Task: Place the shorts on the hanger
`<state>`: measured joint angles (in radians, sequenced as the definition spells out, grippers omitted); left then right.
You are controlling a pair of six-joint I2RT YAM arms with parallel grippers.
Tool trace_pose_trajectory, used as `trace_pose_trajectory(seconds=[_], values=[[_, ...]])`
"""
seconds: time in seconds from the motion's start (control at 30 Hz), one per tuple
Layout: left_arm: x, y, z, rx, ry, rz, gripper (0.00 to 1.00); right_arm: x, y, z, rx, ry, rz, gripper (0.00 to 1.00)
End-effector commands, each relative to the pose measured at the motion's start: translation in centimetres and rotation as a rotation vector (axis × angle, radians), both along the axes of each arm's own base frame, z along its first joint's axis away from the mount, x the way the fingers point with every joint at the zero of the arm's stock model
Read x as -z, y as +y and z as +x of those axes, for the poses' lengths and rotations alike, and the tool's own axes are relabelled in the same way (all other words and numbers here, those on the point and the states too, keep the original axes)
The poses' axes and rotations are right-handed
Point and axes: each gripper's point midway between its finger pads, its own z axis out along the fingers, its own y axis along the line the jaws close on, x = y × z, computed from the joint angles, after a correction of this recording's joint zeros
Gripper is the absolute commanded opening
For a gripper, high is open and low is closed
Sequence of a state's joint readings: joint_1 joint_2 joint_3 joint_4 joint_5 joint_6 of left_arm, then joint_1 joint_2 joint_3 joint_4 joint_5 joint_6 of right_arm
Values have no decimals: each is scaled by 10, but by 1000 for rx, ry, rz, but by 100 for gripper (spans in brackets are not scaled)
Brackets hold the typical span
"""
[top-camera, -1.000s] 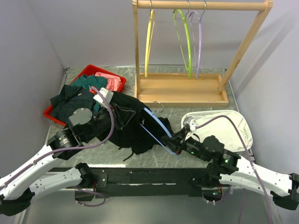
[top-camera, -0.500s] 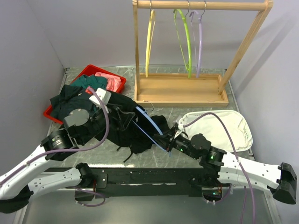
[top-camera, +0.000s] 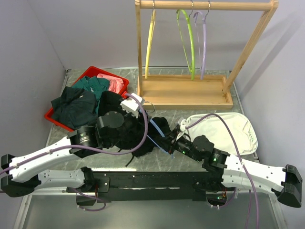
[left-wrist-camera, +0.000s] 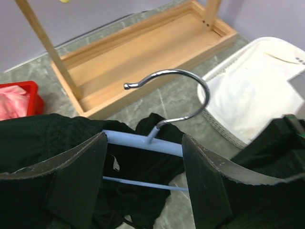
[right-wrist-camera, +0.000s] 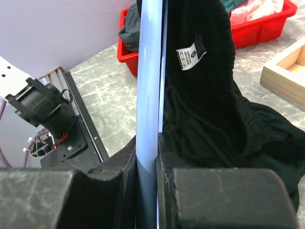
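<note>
Left gripper (left-wrist-camera: 143, 160) just let go of the shorts (right-wrist-camera: 205, 105) and swung over, fingers now spread around the hanger (left-wrist-camera: 159, 144) neck. Right gripper (right-wrist-camera: 147, 162) pinches the blue bar, shorts bunched against it. Probably regrabbing.

One light-blue hanger (left-wrist-camera: 143, 142), three hung hangers (top-camera: 189, 43), one wooden rack (top-camera: 183, 98), one red bin (top-camera: 88, 71), one shorts (right-wrist-camera: 205, 105).

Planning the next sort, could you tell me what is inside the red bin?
Dark green clothes and a pink cloth lie in the red bin; anything beneath them is covered.
</note>
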<state>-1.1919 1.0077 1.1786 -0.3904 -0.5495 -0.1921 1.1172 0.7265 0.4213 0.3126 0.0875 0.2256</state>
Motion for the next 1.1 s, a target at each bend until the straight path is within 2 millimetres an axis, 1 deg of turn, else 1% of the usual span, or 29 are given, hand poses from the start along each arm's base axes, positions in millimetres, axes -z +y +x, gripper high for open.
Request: trace_pose_trajectory(seconds=[0.0, 0.07, 0.1, 0.13, 0.2, 0.27, 0.3, 0.33, 0.4, 0.43, 0.5, 0.53, 0.6, 0.63, 0.67, 0.73, 0.77, 0.8, 0.83, 0.87, 0.9, 0.97, 1.0, 1.03, 1.07], values=[[-26, 6, 18, -107, -99, -15, 68, -85, 2, -2, -11, -122, 210, 0], [-22, 3, 21, -113, -106, 7, 66, -85, 2, -3, -15, -122, 208, 0], [-17, 0, 22, -105, -107, 17, 65, -85, 2, -3, -16, -122, 208, 0], [-17, -4, 22, -97, -114, 14, 62, -86, 2, -3, -16, -123, 210, 0], [-11, -11, 21, -64, -114, 16, 61, -86, 2, -3, -16, -123, 207, 0], [-11, -16, 19, -42, -120, 0, 57, -85, 2, -3, -17, -122, 201, 0], [-6, -19, 19, -32, -118, 7, 56, -85, 3, -3, -17, -121, 200, 0], [-5, -22, 18, -16, -116, 6, 52, -86, 2, -3, -16, -121, 200, 0], [-1, -26, 17, 1, -114, 12, 48, -85, 2, -3, -14, -123, 197, 0], [0, -25, 19, -15, -117, 17, 42, -85, 2, -2, -12, -123, 193, 0], [2, -24, 20, -23, -122, 18, 35, -85, 2, -3, -14, -123, 191, 0], [1, -25, 20, -15, -126, 13, 27, -85, 2, -3, -14, -123, 191, 0], [-1, -27, 17, 5, -129, -1, 19, -84, 2, -2, -11, -120, 189, 0], [0, -26, 17, 6, -131, 1, 8, -83, 2, -1, -8, -119, 187, 0], [-1, -23, 20, -15, -135, 2, 1, -82, 3, -1, -7, -116, 185, 0], [1, -18, 22, -36, -136, 8, 1, -80, 2, 0, 3, -103, 178, 0], [2, -11, 24, -61, -140, 7, 1, -79, 2, 1, 7, -91, 175, 0], [-2, -9, 25, -74, -151, -13, 1, -78, 1, 4, 26, -81, 168, 0], [-2, -5, 26, -95, -156, -19, 1, -73, 0, 6, 41, -66, 151, 3], [0, 3, 27, -124, -160, -23, 1, -73, -1, 8, 56, -49, 153, 8], [-3, 6, 28, -139, -168, -36, 1, -70, -4, 12, 84, -36, 150, 23], [-1, 13, 29, -161, -174, -45, 1, -67, -6, 12, 99, -8, 149, 39], [0, 15, 30, -175, -175, -45, 1, -65, -7, 14, 106, 1, 145, 49], [0, 16, 30, -178, -178, -51, 1, -63, -8, 14, 113, 13, 138, 53], [4, 17, 30, -185, -178, -43, 1, -66, -10, 13, 117, 22, 151, 55]])
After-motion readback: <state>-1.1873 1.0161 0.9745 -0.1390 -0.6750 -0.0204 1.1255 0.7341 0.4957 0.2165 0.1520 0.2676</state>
